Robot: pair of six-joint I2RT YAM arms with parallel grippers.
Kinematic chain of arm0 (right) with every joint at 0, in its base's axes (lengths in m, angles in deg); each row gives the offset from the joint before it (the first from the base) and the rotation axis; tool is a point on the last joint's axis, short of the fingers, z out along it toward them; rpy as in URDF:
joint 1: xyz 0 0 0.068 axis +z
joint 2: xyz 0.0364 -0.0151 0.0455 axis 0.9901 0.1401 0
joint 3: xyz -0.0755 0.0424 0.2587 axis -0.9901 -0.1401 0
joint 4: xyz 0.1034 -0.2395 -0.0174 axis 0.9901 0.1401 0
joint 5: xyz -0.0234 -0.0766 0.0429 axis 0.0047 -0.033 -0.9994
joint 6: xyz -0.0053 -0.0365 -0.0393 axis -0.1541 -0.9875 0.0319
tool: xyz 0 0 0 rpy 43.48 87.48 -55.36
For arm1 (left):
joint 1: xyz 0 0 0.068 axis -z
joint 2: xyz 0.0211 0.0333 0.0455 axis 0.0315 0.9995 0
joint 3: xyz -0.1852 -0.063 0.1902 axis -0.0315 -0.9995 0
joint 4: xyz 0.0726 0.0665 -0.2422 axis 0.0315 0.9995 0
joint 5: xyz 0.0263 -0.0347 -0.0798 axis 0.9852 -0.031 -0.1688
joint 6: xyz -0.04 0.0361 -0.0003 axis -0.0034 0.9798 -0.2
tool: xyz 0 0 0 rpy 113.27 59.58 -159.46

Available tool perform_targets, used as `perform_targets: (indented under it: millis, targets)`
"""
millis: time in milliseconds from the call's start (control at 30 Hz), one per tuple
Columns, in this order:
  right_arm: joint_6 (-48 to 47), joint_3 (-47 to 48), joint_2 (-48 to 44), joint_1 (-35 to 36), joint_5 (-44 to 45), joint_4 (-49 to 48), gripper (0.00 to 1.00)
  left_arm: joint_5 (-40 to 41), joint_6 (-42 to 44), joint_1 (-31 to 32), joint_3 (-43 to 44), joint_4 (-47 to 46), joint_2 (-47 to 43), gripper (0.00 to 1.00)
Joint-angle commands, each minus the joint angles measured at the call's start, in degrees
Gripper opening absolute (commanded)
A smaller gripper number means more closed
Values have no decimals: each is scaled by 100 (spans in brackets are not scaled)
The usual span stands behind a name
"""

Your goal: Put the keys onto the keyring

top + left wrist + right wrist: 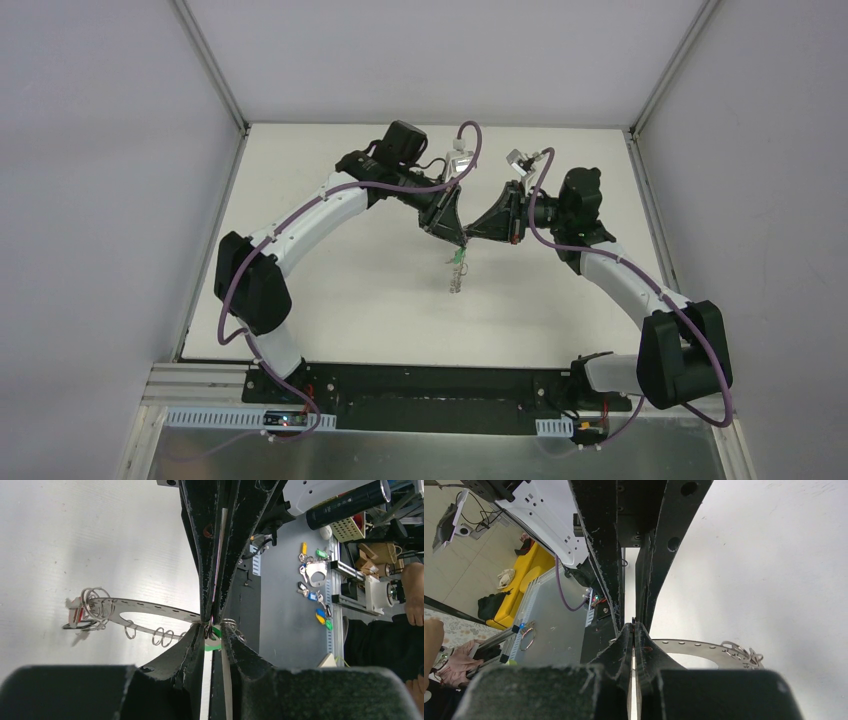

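Observation:
The keyring (150,611) is a flat grey ring with wire loops. It hangs in the air between both grippers, above the white table (350,290). In the top view it dangles below them (456,280). My right gripper (634,626) is shut on the keyring's rim; the ring (704,646) runs off to its right. My left gripper (214,629) is closed on a green-headed key (216,641) at a wire loop, tip to tip with the right gripper (214,615). A red-headed key (75,615) hangs at the ring's far end. The green head also shows in the top view (458,258).
White walls enclose the table on three sides. Both arms meet over the table's middle (465,232). Beyond the near edge lies a grey bench with several spare coloured keys (315,587) and a loose wire ring (527,637). A person sits at the bench's far side (400,630).

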Motion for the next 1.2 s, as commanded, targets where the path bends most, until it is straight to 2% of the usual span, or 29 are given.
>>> perform_targets:
  millis: [0, 333, 833, 1000, 1167]
  targets:
    - [14, 82, -256, -30, -20, -380, 0, -207, -100, 23, 48, -190, -70, 18]
    - [20, 85, -263, -32, -39, -380, 0, -104, -46, 14, 117, -179, -100, 16]
    - [11, 82, -217, -35, -57, -380, 0, -60, 157, -47, 260, 37, -85, 0]
    - [2, 81, -221, -54, -57, -380, 0, 48, 484, -48, 436, 418, -83, 0]
    - [-39, 68, -236, -94, -78, -378, 0, 248, 1090, -48, 705, 1174, -83, 0]
